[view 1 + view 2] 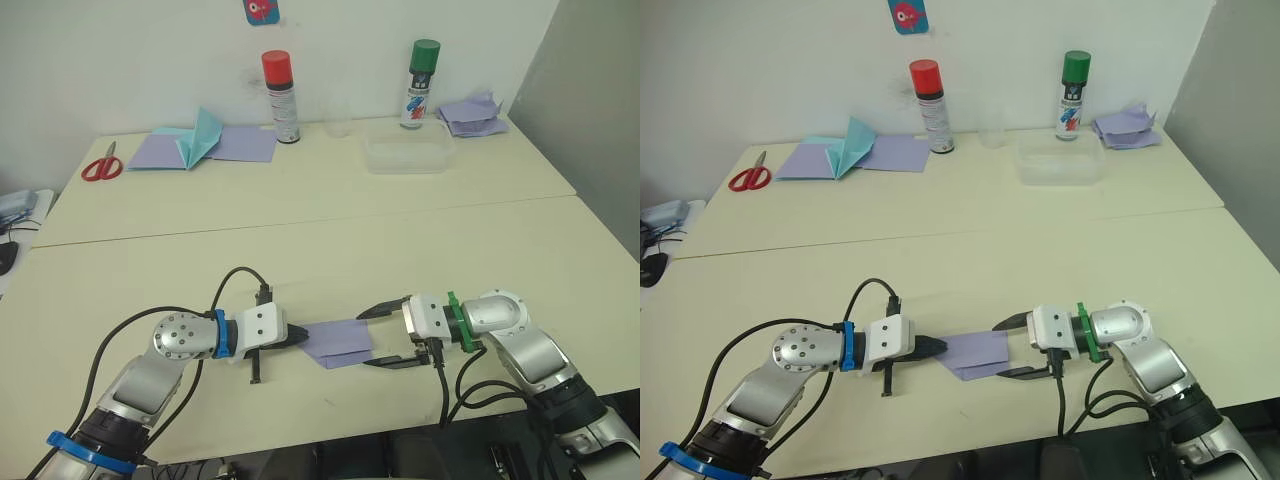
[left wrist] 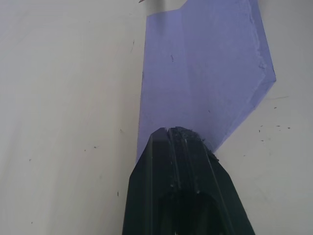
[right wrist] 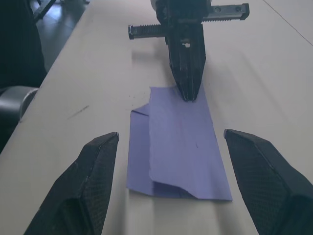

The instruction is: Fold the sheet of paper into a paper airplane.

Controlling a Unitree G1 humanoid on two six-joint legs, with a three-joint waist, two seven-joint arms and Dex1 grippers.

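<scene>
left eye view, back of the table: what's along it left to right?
Scissors → flat lavender sheets with a teal folded paper on them → red-capped spray can → clear plastic tub → green-capped spray can → heap of lavender sheets.

No readable text anywhere. Red-capped spray can (image 1: 283,98) has a printed label, dark band with small print, too small to read. Green-capped spray can (image 1: 418,84) has a label with red and dark marks, nothing legible. Sticker on the wall (image 1: 260,10) at the top edge, blue with a red shape, cut off by the frame, no letters made out. No numbers, brands or signs readable on the bench (image 1: 300,210). Wrist views carry no lettering either.
</scene>
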